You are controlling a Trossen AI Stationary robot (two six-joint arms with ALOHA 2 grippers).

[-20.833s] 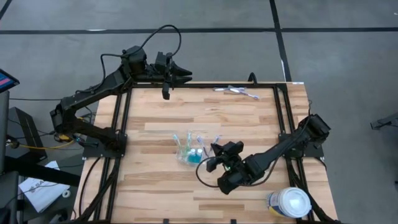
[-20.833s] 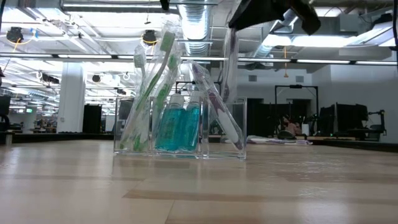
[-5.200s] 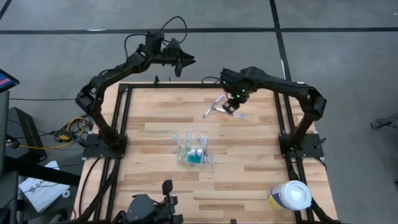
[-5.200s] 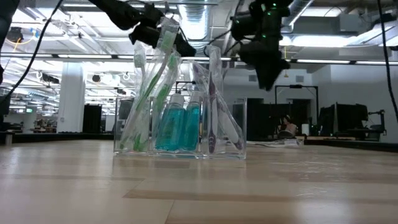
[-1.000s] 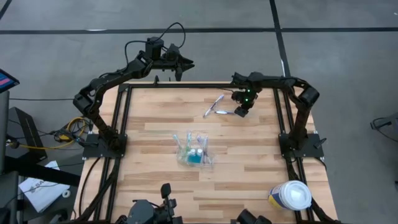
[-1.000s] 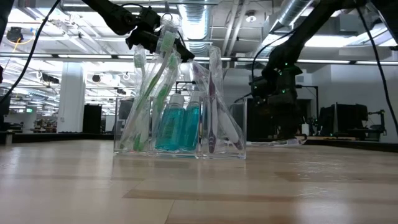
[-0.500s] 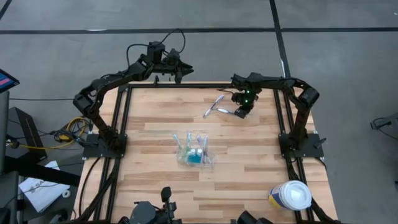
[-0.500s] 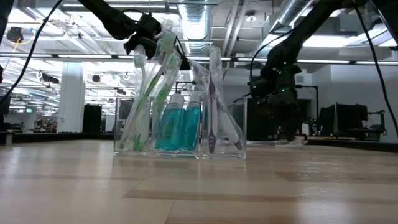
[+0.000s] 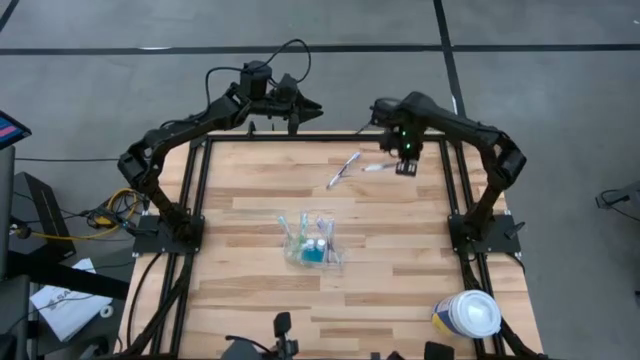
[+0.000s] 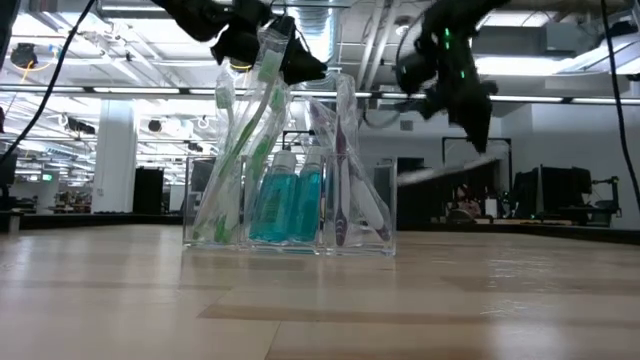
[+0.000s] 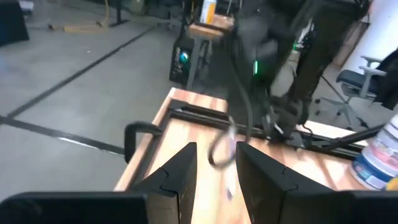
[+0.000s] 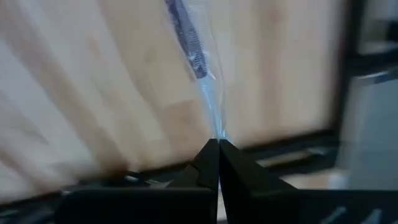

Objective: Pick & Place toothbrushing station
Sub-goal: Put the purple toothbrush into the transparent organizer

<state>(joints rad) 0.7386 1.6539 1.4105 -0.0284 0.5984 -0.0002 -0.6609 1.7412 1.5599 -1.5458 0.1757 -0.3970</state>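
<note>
The toothbrushing station (image 9: 313, 243) is a clear holder in the middle of the table, with several toothbrushes and blue bottles standing in it; the low view shows it close up (image 10: 290, 200). My right gripper (image 9: 405, 165) hangs above the table's far right part, shut on a wrapped toothbrush (image 9: 378, 167). Another wrapped toothbrush (image 9: 343, 170) lies flat on the wood beside it. My left gripper (image 9: 310, 108) hovers over the table's far edge, open (image 11: 216, 168), with nothing between its fingers. My right gripper pinches the clear wrapper's end (image 12: 215, 126) between its two fingertips, which come at it from above, pointing steeply down. The wrapped toothbrush (image 10: 450, 168) sticks out sideways toward the table's left, nearly level and lifted clear of the table.
A white-lidded round tub (image 9: 468, 320) stands at the near right corner. Black frame rails (image 9: 200, 200) run along the table's edges. Bare wood lies around the station on all sides.
My right gripper has risen from the table near the far edge and tipped to point more steeply down, taking one wrapped toothbrush up with it; that one is now clear of the wood while the other stays where it lay. My left gripper has drifted a little toward the right.
</note>
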